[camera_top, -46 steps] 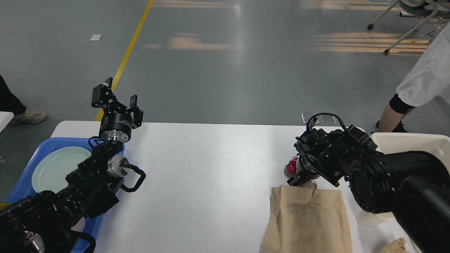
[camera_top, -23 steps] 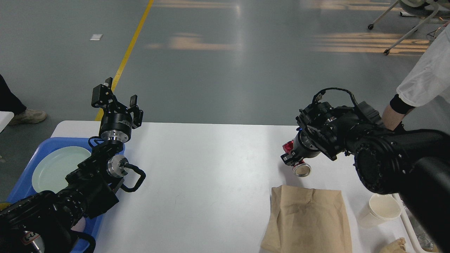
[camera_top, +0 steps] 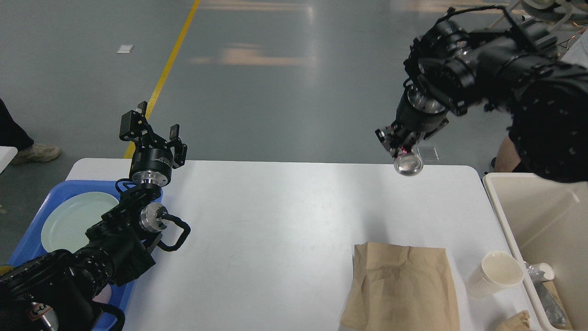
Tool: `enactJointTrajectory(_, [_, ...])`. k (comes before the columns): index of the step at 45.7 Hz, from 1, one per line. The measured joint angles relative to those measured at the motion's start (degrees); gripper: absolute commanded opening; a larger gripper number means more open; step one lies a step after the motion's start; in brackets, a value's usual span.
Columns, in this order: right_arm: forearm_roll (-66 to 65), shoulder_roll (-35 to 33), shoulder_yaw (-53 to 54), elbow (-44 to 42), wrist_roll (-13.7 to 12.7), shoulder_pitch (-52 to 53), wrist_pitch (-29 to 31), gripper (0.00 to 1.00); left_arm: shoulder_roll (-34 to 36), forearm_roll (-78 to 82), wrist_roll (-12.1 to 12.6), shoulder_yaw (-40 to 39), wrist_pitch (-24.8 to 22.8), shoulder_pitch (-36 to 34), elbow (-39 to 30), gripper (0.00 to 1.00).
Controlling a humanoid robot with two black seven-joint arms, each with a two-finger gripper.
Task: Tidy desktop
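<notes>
smooth white desktop [camera_top: 275, 220] | crumpled brown paper bag [camera_top: 402, 285] | right claw [camera_top: 400, 146] gripping metal can [camera_top: 408, 163]

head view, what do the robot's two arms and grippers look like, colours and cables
Both arms are matte black with chunky rounded joints. The left arm has silver metal rings at wrist and joint, a looped black cable, and a black two-finger left gripper. The right arm shows a silver wrist ring, thin black cables, and a black right gripper.
</notes>
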Motion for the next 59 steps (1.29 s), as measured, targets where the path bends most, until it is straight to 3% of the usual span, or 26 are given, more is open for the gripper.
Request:
enactJointTrajectory(10, [1.67, -3.23, -0.59, 1.3, 0.05, 11.27, 0.44, 0.0, 0.0, 0.0, 0.0, -0.01, 0.0, 0.0, 0.0, 0.96])
enactJointTrajectory(20, [1.61, -9.15, -3.9, 0.51, -0.16, 14.41, 0.46, 0.0, 0.0, 0.0, 0.0, -0.01, 0.0, 0.0, 0.0, 0.96])
enactJointTrajectory(43, [0.22, -34.74, -11.25, -7.61, -0.8, -3.18, 0.19, 0.0, 0.0, 0.0, 0.0, -0.01, 0.0, 0.0, 0.0, 0.96])
enactJointTrajectory(49, [0.35, -39.99, -10.96, -9.9, -0.81, -10.06, -4.61, 0.0, 0.0, 0.0, 0.0, 0.0, 0.0, 0.0, 0.0, 0.96])
enactJointTrajectory(59, [1.64, -45.15, -8.0, -10.73, -0.87, -23.3, -19.56, 0.0, -0.01, 0.01, 0.0, 0.0, 0.0, 0.0, 0.0, 0.96])
